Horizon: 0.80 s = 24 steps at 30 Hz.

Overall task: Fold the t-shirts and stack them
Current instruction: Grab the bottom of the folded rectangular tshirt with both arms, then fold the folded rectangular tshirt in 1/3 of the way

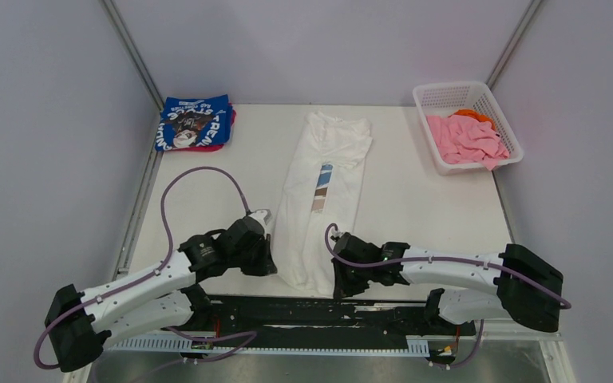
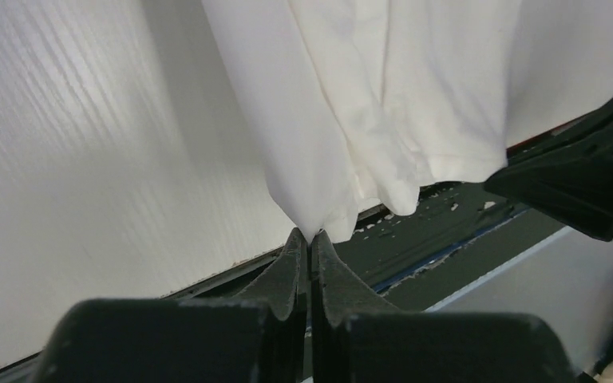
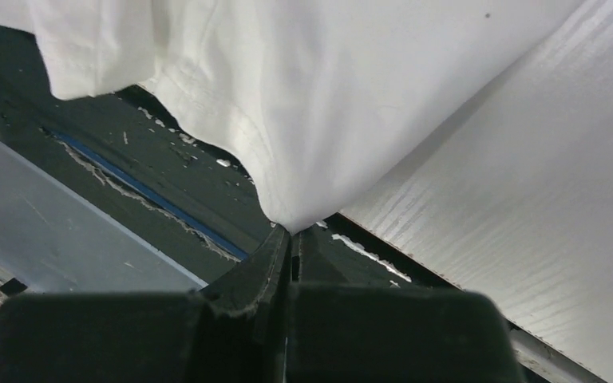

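The white t-shirt (image 1: 323, 191) with brown and blue chest streaks lies folded into a long narrow strip down the middle of the table. My left gripper (image 1: 270, 267) is shut on its near left corner (image 2: 319, 219). My right gripper (image 1: 337, 279) is shut on its near right corner (image 3: 295, 207). Both hold the hem at the table's near edge. A folded royal-blue t-shirt (image 1: 194, 121) with white lettering lies at the back left on top of a pink one. A pink t-shirt (image 1: 464, 140) and an orange t-shirt (image 1: 472, 114) sit in the basket.
The white lattice basket (image 1: 439, 94) stands at the back right corner. The black rail (image 1: 311, 313) with the arm bases runs along the table's near edge. Grey walls close in the table on three sides.
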Each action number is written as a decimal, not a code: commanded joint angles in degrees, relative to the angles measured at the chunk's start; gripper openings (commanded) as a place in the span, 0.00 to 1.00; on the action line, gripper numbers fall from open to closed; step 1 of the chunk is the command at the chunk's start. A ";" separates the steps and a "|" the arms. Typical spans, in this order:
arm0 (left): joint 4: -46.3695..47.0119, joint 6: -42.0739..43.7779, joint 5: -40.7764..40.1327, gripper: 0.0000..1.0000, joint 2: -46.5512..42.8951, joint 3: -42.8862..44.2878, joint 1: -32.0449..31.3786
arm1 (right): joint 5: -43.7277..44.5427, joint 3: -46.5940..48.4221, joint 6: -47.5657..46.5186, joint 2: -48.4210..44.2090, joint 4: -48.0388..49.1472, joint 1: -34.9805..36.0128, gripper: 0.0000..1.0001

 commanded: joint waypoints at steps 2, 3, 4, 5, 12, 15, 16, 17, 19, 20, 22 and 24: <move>4.15 2.15 -0.95 0.00 -1.59 2.88 0.01 | 0.97 4.66 -1.17 -1.74 2.83 -0.95 0.00; 4.73 2.30 -3.06 0.00 -0.96 3.45 0.09 | 1.36 5.31 -1.33 -1.81 2.78 -1.79 0.00; 5.69 2.48 -4.02 0.00 0.63 4.45 0.17 | 1.79 5.65 -1.74 -1.87 2.76 -2.84 0.00; 6.26 2.51 -5.74 0.00 1.55 4.94 0.68 | 2.00 5.93 -2.12 -1.91 2.77 -3.76 0.00; 13.12 5.00 -7.12 0.00 15.85 13.92 7.28 | 3.46 9.22 -6.98 -1.54 2.71 -13.80 0.00; 14.47 5.83 -7.69 0.00 21.46 18.11 10.87 | 7.35 11.43 -9.15 -0.68 2.73 -17.41 0.00; 14.91 6.17 -7.27 0.00 22.52 19.07 11.63 | 8.16 12.39 -9.80 -0.18 2.70 -18.03 0.00; 15.13 6.75 -7.18 0.00 24.52 20.73 12.81 | 10.64 13.47 -10.39 0.52 2.87 -19.34 0.00; 16.05 8.09 -7.14 0.00 27.69 23.25 14.06 | 12.11 15.67 -12.35 2.55 3.29 -21.23 0.00; 16.27 8.39 -7.33 0.00 28.71 24.23 14.45 | 12.80 17.25 -13.23 3.57 3.47 -22.13 0.00; 15.95 9.13 -7.23 0.00 31.93 27.22 15.91 | 13.64 19.34 -14.98 5.56 3.87 -24.03 0.00; 16.78 10.20 -6.79 0.00 34.80 29.82 17.57 | 13.94 21.29 -15.85 7.75 4.28 -26.35 0.00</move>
